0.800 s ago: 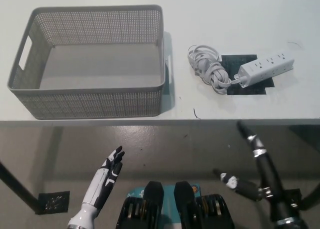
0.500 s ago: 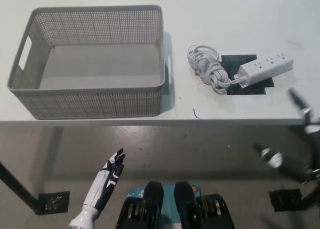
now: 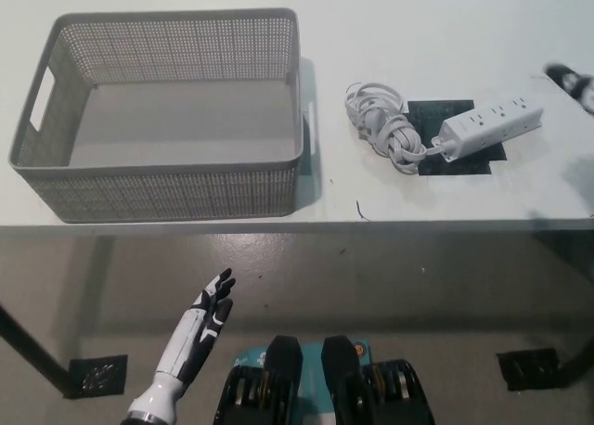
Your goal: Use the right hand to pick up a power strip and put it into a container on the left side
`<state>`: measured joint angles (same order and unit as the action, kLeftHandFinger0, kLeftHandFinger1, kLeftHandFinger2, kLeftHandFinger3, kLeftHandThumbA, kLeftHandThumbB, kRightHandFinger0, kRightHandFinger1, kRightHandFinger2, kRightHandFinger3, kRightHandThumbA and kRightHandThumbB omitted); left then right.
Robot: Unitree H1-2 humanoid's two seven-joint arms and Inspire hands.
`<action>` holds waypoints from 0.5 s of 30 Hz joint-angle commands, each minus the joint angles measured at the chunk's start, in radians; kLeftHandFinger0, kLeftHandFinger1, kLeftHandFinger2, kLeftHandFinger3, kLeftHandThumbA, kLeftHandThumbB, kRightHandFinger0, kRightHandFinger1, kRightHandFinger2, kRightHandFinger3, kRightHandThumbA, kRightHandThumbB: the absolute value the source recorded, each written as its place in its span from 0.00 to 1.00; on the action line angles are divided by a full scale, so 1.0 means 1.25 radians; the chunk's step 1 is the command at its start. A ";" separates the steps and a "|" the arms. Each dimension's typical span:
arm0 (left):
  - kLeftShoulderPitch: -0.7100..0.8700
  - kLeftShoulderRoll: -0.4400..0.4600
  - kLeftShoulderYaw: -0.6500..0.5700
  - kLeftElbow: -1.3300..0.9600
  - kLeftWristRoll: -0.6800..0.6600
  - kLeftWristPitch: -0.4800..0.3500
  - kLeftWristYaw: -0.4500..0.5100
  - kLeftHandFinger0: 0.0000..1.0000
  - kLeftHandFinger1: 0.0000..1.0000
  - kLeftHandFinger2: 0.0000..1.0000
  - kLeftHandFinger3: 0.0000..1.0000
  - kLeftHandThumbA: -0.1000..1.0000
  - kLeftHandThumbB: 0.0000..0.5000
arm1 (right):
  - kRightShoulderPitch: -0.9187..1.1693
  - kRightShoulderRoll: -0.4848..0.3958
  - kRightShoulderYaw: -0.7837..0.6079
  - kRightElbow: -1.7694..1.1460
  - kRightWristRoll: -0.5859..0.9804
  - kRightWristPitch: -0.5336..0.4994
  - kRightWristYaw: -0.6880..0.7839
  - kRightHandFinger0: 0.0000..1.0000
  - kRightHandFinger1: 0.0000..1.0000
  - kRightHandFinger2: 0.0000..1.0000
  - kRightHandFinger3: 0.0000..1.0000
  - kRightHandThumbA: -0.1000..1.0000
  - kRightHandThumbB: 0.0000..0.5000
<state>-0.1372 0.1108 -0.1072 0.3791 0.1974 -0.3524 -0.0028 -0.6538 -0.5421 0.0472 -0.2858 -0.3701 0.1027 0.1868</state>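
Right robot hand (image 3: 574, 80) — blurred — near power strip (image 3: 490, 122).

- No readable text, label, brand, number or sign appears anywhere in the head view.
- Power strip (image 3: 490, 123): white casing with sockets, no legible marking.
- Basket (image 3: 158, 179): plain grey mesh, no lettering.

White table (image 3: 445, 17) carried a grey mesh basket (image 3: 167, 179) far left of the blurred right hand (image 3: 574, 80); power strip (image 3: 490, 123) and coiled cord (image 3: 385, 128) on a black patch (image 3: 464, 156) just beside it.
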 commanded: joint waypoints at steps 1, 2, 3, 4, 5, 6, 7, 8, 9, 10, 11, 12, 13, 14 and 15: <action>-0.021 0.013 -0.003 -0.013 0.011 -0.064 0.006 1.00 1.00 1.00 1.00 1.00 0.20 | -0.116 -0.046 0.078 0.099 -0.108 0.071 0.103 1.00 1.00 1.00 1.00 0.94 0.52; -0.022 0.013 -0.003 -0.011 0.012 -0.065 0.007 1.00 1.00 1.00 1.00 1.00 0.20 | -0.123 -0.046 0.089 0.116 -0.113 0.067 0.102 1.00 1.00 1.00 1.00 0.96 0.56; -0.021 0.013 -0.004 -0.010 0.013 -0.066 0.007 1.00 1.00 1.00 1.00 1.00 0.19 | -0.133 -0.043 0.105 0.147 -0.118 0.056 0.100 1.00 1.00 1.00 1.00 0.96 0.58; -0.020 0.013 -0.004 -0.010 0.013 -0.067 0.006 1.00 1.00 1.00 1.00 1.00 0.19 | -0.143 -0.040 0.120 0.178 -0.119 0.044 0.099 1.00 1.00 1.00 1.00 0.97 0.60; -0.019 0.012 -0.003 -0.010 0.009 -0.066 0.004 1.00 1.00 1.00 1.00 1.00 0.20 | -0.152 -0.037 0.135 0.199 -0.123 0.043 0.103 1.00 1.00 1.00 1.00 0.97 0.60; -0.017 0.011 -0.003 -0.016 0.004 -0.061 0.000 1.00 1.00 1.00 1.00 1.00 0.20 | -0.157 -0.032 0.141 0.213 -0.121 0.047 0.106 1.00 1.00 1.00 1.00 0.94 0.60; -0.016 0.011 -0.003 -0.018 0.004 -0.060 -0.001 1.00 1.00 1.00 1.00 1.00 0.20 | -0.161 -0.030 0.148 0.225 -0.123 0.046 0.105 1.00 1.00 1.00 1.00 0.94 0.60; -0.016 0.011 -0.003 -0.017 0.004 -0.063 0.000 1.00 1.00 1.00 1.00 1.00 0.19 | -0.166 -0.028 0.159 0.242 -0.132 0.044 0.105 1.00 1.00 1.00 1.00 0.94 0.60; -0.017 0.010 -0.003 -0.015 0.004 -0.065 0.000 1.00 1.00 1.00 1.00 1.00 0.19 | -0.170 -0.026 0.166 0.251 -0.137 0.047 0.106 1.00 1.00 1.00 1.00 0.94 0.61; -0.015 0.010 -0.002 -0.013 0.006 -0.065 0.003 1.00 1.00 1.00 1.00 1.00 0.18 | -0.185 -0.022 0.185 0.283 -0.149 0.043 0.112 1.00 1.00 1.00 1.00 0.98 0.64; -0.014 0.008 -0.001 -0.013 0.003 -0.064 0.002 1.00 1.00 1.00 1.00 1.00 0.18 | -0.190 -0.018 0.193 0.302 -0.153 0.037 0.111 1.00 1.00 1.00 1.00 0.98 0.63; -0.014 0.008 -0.001 -0.014 -0.001 -0.064 0.000 1.00 1.00 1.00 1.00 1.00 0.18 | -0.195 -0.016 0.202 0.318 -0.159 0.038 0.113 1.00 1.00 1.00 1.00 1.00 0.67; -0.013 0.008 -0.001 -0.014 -0.003 -0.064 -0.002 1.00 1.00 1.00 1.00 1.00 0.18 | -0.196 -0.013 0.208 0.331 -0.163 0.041 0.114 1.00 1.00 1.00 1.00 1.00 0.69; -0.013 0.008 0.000 -0.011 -0.007 -0.067 -0.004 1.00 1.00 1.00 1.00 1.00 0.17 | -0.200 -0.008 0.216 0.347 -0.167 0.045 0.116 1.00 1.00 1.00 1.00 1.00 0.70; -0.014 0.008 0.000 -0.007 -0.008 -0.071 -0.004 1.00 1.00 1.00 1.00 1.00 0.17 | -0.205 -0.002 0.223 0.366 -0.175 0.043 0.111 1.00 1.00 1.00 1.00 1.00 0.71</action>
<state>-0.1421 0.1132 -0.1078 0.3802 0.2016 -0.3877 -0.0042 -0.8174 -0.5476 0.3022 0.1226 -0.5229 0.1494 0.3059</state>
